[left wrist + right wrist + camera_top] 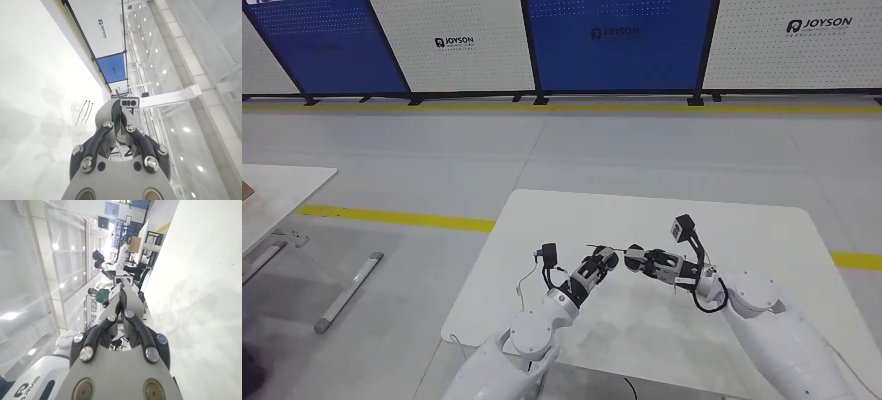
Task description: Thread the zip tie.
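My left pincer [119, 108] and right pincer [122, 289] both pinch the thin black plastic zip tie [607, 248] above the white worktop [762, 240], threading apparently not yet done.

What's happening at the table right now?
Both arms meet over the white table, claws tip to tip. The left claw is shut on a black zip tie; the right claw pinches its other end. Whether it is threaded cannot be told. Three spare ties lie on the table.
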Controlling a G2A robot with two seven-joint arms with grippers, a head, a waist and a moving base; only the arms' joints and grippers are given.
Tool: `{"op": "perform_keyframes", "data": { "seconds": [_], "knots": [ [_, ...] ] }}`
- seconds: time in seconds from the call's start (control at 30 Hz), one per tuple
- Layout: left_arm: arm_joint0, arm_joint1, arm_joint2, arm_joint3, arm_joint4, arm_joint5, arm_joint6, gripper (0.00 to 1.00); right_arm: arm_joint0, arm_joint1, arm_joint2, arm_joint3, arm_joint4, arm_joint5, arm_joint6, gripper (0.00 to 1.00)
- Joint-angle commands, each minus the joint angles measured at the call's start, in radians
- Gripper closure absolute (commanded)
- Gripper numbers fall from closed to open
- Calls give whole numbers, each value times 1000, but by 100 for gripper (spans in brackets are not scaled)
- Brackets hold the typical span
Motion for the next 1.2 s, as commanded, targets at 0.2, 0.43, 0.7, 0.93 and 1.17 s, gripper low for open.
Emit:
{"op": "perform_keyframes", "data": {
  "seconds": [0.2, 0.43, 0.7, 0.93, 1.17],
  "knots": [
    [6, 0, -5, -2, 7, 7, -17, 0, -3, -6, 12, 6, -9, -3, 8, 100],
    [9, -2, -9, -5, 0, -3, -14, 1, -5, -11, 17, 5, -21, 2, 13, 100],
    [-6, -6, -6, 13, 0, 2, -9, 60, -9, -17, 27, 6, -30, 2, 18, 100],
    [-12, -10, -5, 22, -3, 0, -2, 81, -12, -20, 36, 7, -37, 5, 24, 100],
    [-14, -12, -4, 25, 1, 3, 1, 99, -15, -24, 45, 12, -38, 3, 31, 100]
  ]
}}
